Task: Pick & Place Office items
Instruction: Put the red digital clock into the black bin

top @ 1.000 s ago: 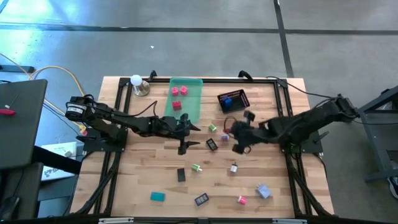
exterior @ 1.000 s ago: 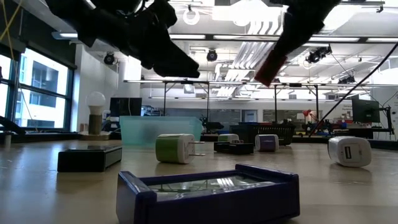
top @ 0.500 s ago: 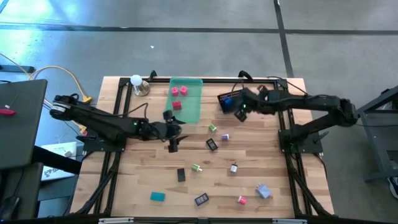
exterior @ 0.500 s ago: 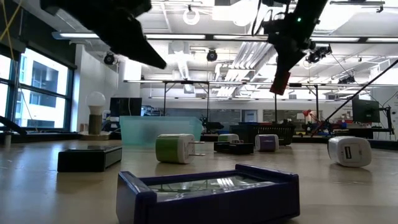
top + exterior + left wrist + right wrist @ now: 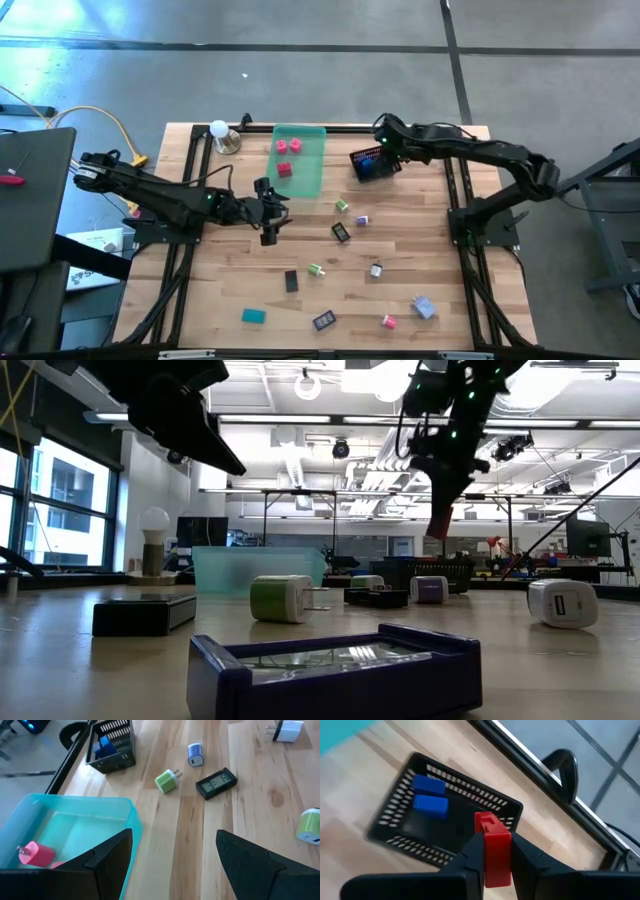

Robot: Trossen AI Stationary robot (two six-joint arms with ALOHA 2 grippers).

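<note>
My right gripper (image 5: 492,862) is clamping a red block (image 5: 492,851) above the black basket (image 5: 375,163) at one o'clock; my left gripper (image 5: 172,855) is gaping apart; no readable writing.

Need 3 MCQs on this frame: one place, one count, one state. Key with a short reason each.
1. Where is the right pincer?
A. over the black mesh basket
B. over the green tray
C. at the table's near edge

2. How many blue pieces lie in the basket?
A. none
B. two
C. four

3. How does the left pincer stand?
A. shut on a pink piece
B. shut, empty
C. open, empty

Key:
1 A, the right wrist view looks down into the basket.
2 B, two blue blocks lie side by side.
3 C, its fingers stand apart with bare table between.
</note>
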